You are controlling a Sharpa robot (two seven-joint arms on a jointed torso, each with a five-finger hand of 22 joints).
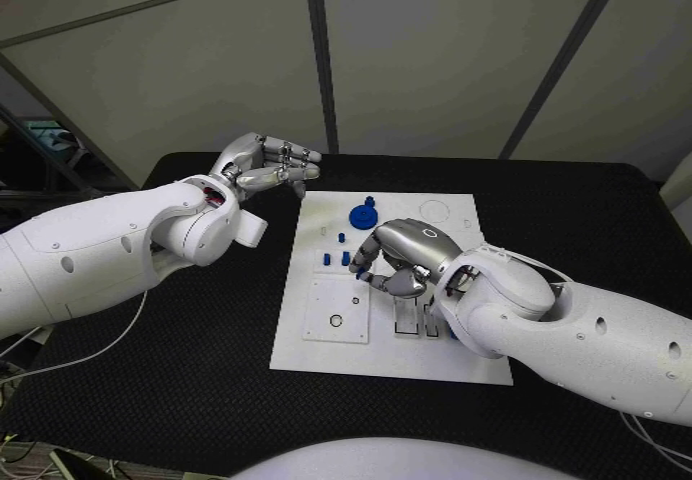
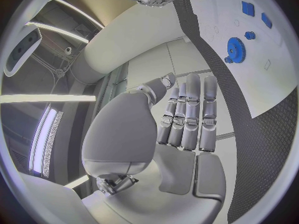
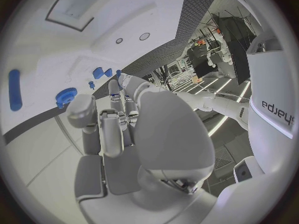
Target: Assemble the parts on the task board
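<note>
Head view: task board (image 1: 433,355) at table (image 1: 173,400) centre. Left hand (image 1: 267,165) raised just off board's far left corner, fingers curled in, holding nothing. Right hand (image 1: 397,255) over board middle, fingers bent down; whether pinching a part, cannot tell. Blue gear (image 1: 364,213) and small blue parts (image 1: 335,258) on board beyond right hand.

Left wrist view: left-hand fingers (image 2: 187,119) pressed together, empty; gear (image 2: 236,49) on board beyond.

Right wrist view: right-hand fingers (image 3: 106,127) curled over board; gear (image 3: 65,95) beside fingertips.
</note>
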